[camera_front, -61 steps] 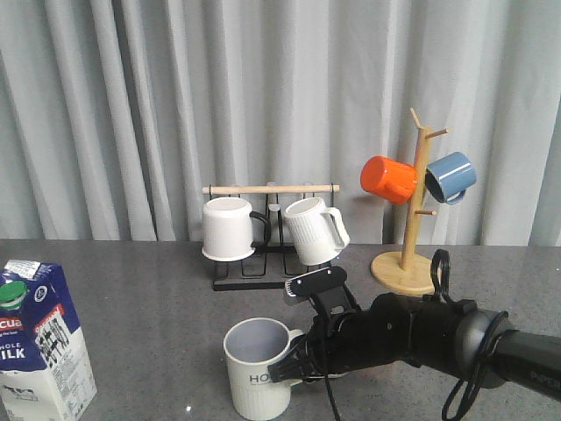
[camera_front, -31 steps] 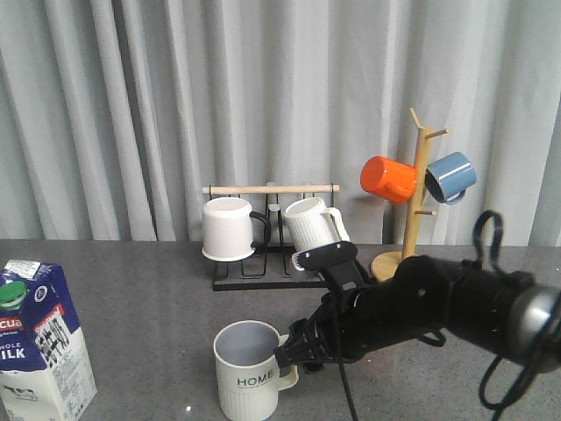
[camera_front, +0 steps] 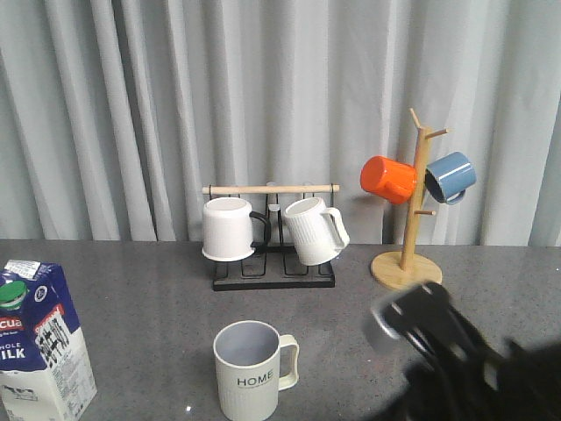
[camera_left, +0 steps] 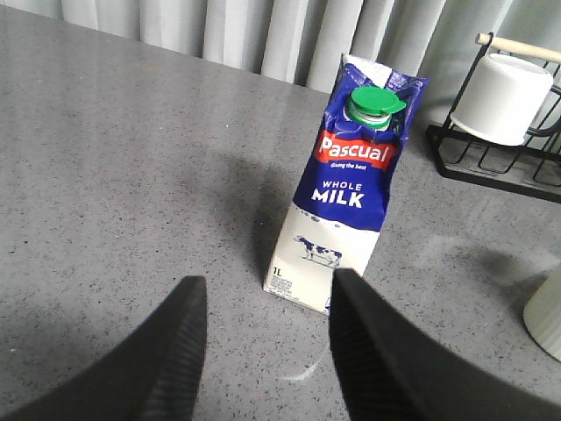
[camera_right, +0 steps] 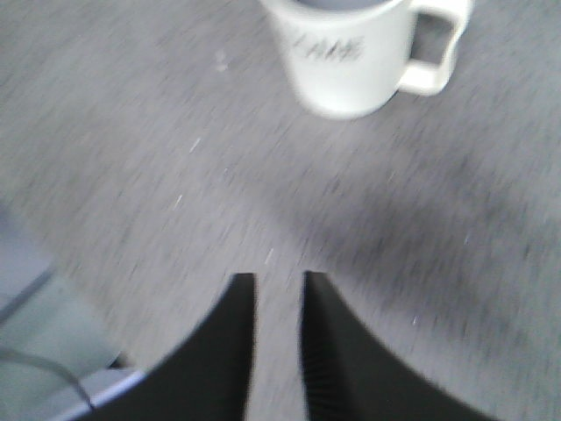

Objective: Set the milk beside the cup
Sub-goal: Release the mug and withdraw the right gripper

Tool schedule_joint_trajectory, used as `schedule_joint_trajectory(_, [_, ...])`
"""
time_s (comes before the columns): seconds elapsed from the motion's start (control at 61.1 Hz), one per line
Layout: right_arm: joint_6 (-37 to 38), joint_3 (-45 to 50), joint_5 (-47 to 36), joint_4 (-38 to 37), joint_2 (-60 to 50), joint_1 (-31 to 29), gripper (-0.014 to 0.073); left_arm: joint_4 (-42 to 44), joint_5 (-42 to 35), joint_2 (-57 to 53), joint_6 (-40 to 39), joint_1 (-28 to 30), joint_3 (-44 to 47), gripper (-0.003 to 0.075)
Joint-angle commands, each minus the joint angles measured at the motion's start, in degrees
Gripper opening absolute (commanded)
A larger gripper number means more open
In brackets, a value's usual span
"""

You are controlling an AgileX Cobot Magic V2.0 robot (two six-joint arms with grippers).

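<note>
The milk [camera_front: 39, 346], a blue and white carton with a green cap, stands upright at the table's near left edge. In the left wrist view the milk [camera_left: 346, 193] stands just beyond my left gripper [camera_left: 267, 294], which is open and empty, with the carton's base near one fingertip. The cup [camera_front: 250, 368], a cream mug marked "HOME", stands upright at the front middle with its handle to the right. My right arm [camera_front: 443, 355] is a blur at the lower right, apart from the cup. My right gripper [camera_right: 279, 282] is narrowly open and empty, with the cup [camera_right: 351, 53] beyond it.
A black rack [camera_front: 272, 263] with a wooden bar holds a plain white mug [camera_front: 228, 230] and a ribbed white mug [camera_front: 313, 230] at the back. A wooden mug tree [camera_front: 412, 237] at the back right carries an orange mug [camera_front: 388, 179] and a blue mug [camera_front: 451, 176].
My right gripper has let go of the cup's handle and drawn back to the right and toward the near edge. The cup stays standing. The milk has not moved.
</note>
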Motion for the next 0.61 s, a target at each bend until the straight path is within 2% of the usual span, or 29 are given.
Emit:
schedule_joint_trajectory(0.0, [-2.7, 5.5, -2.0, 1.5, -9.8, -0.2, -0.0014, 0.4, -2.9, 0.7, -0.1, -0.1, -1.9, 0.0328])
schedule_joint_trajectory(0.164, [-2.3, 14.9, -2.2, -3.2, -23.0, -0.3, -0.0009, -1.2, -1.8, 0.8, 1.3, -0.1, -1.9, 0.0328])
schedule_joint_trajectory(0.262, [-1.6, 19.4, -3.1, -7.0, -29.6, -0.3, -0.0008, -7.3, -1.6, 1.0, 9.5, -0.1, -2.1, 0.0328])
schedule_joint_trajectory(0.36, [2.7, 22.7, -2.8, -12.2, -34.2, -0.3, -0.0006, -15.1, 2.2, 3.7, 18.7, -0.1, -4.8, 0.0334])
schedule_joint_trajectory(0.475, [9.1, 25.9, -2.3, -18.7, -38.1, -0.3, -0.0005, -19.4, 6.7, 8.7, 25.5, -0.1, -11.3, 0.0374])
schedule_joint_trajectory(0.589, [14.0, 28.3, -2.0, -24.4, -40.2, -0.3, -0.0005, -18.8, 10.1, 14.6, 26.5, -0.1, -18.7, 0.0444])
